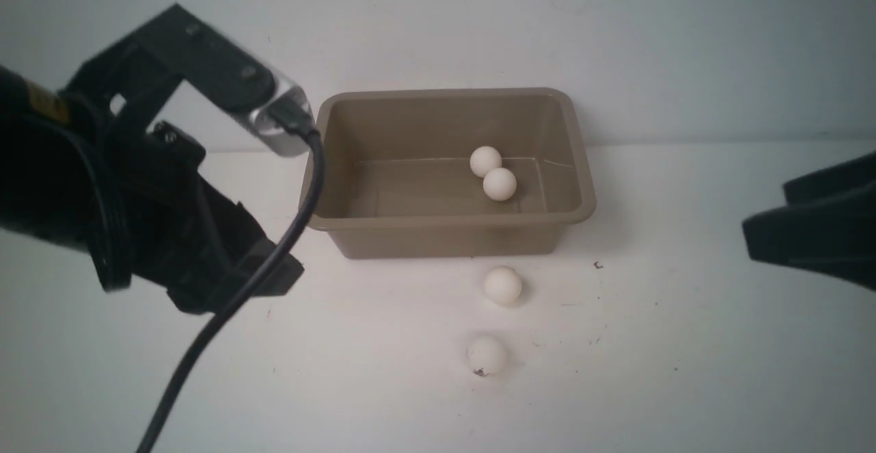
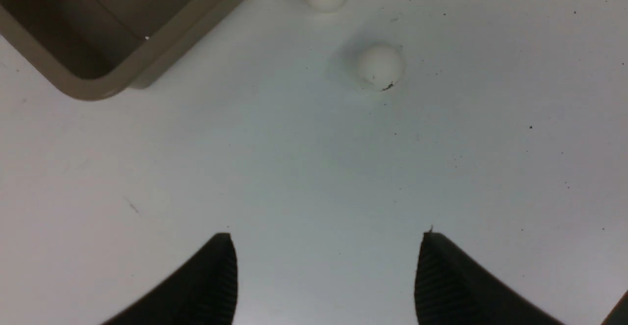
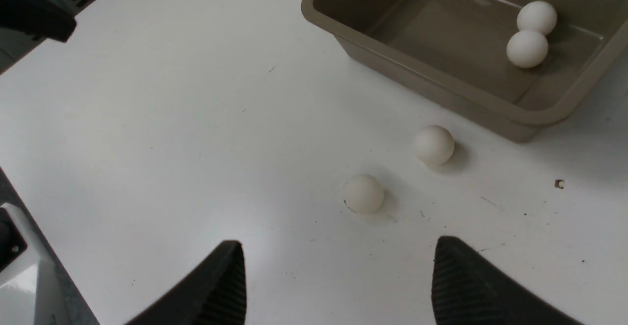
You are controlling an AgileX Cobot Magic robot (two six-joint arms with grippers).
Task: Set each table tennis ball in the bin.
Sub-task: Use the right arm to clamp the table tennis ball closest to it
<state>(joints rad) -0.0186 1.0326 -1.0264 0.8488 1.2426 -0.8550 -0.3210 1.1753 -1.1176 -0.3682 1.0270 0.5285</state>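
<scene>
Right wrist view: our right gripper (image 3: pixel 338 266)'s fingers stand apart, two table tennis balls beyond them, outside the bin (image 3: pixel 422 72); we'd centre the nearer ball (image 3: pixel 363 194) before closing gently.

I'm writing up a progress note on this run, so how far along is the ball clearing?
About halfway. Two balls already lie inside the bin, toward its right end. Nothing is in hand: the left gripper and the right gripper both stand open with nothing between their fingers. Left to do are the two balls on the table, in front of the bin.
</scene>
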